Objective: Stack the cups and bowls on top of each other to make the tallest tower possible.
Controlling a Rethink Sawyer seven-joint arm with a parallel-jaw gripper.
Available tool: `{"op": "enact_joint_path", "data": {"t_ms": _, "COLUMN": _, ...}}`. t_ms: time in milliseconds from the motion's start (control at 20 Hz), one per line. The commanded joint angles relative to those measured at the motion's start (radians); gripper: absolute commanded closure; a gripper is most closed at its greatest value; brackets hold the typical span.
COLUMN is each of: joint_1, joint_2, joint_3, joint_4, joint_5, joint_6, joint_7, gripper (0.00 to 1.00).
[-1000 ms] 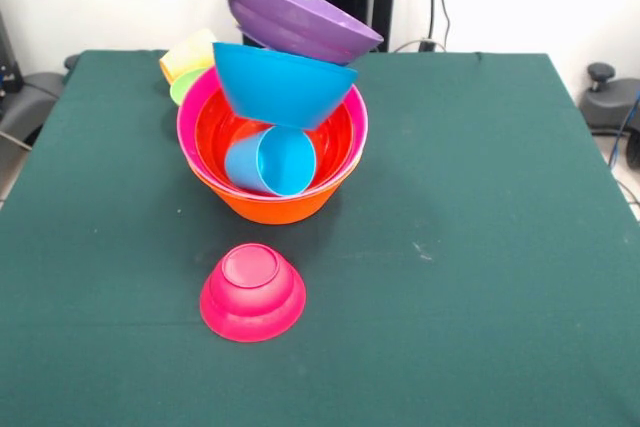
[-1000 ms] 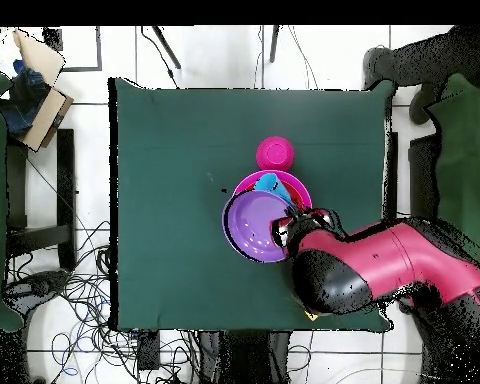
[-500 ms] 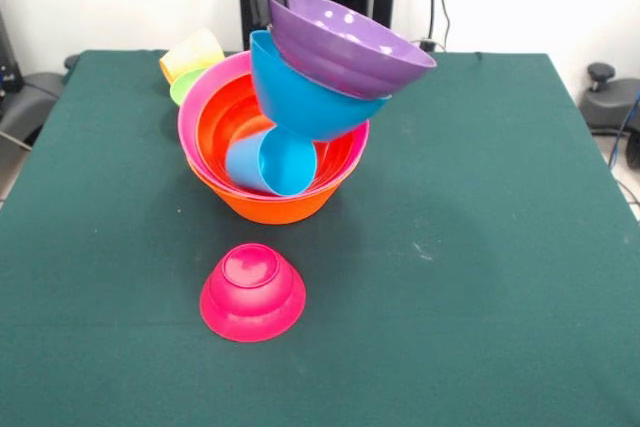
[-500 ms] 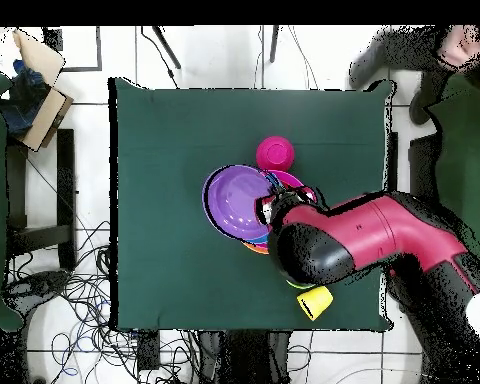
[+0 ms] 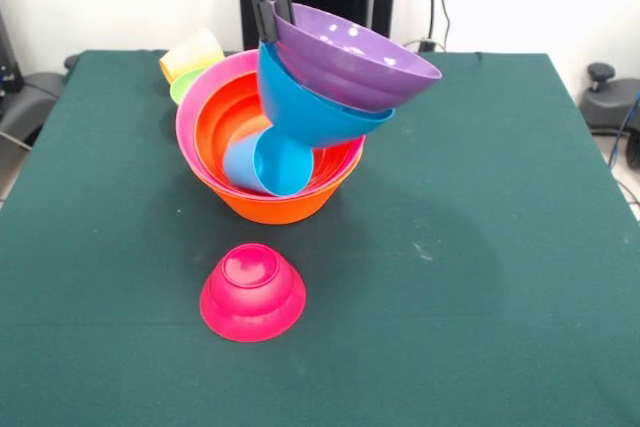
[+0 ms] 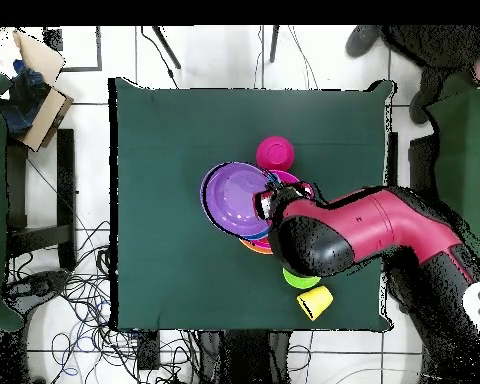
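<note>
My gripper comes down from the top and is shut on the near-left rim of the purple bowl, which sits nested in the blue bowl. Both are tilted and hang over the right side of the tower. The tower is an orange bowl holding a pink bowl and a red-orange bowl, with the light blue cup lying on its side inside. From overhead, the purple bowl covers most of the pile, and the gripper is at its rim.
A magenta bowl stands upside down in front of the pile. A yellow-orange cup and a green bowl sit behind the pile near the table's far edge. Overhead, the red arm reaches in from the right, and a person is at the top right.
My gripper has carried the purple and blue bowls to the right in the front view and tilted them. In the last half second they sank a little and moved sideways.
</note>
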Motion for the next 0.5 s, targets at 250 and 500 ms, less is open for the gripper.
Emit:
{"op": "enact_joint_path", "data": {"t_ms": 250, "joint_1": 0.017, "joint_2": 0.033, "joint_3": -0.052, "joint_4": -0.023, "joint_5": -0.053, "joint_6": 0.006, "joint_7": -0.164, "gripper": 1.0}}
{"op": "enact_joint_path", "data": {"t_ms": 500, "joint_1": -0.024, "joint_2": 0.028, "joint_3": -0.009, "joint_4": 0.0, "joint_5": -0.011, "joint_6": 0.021, "joint_7": -0.203, "gripper": 1.0}}
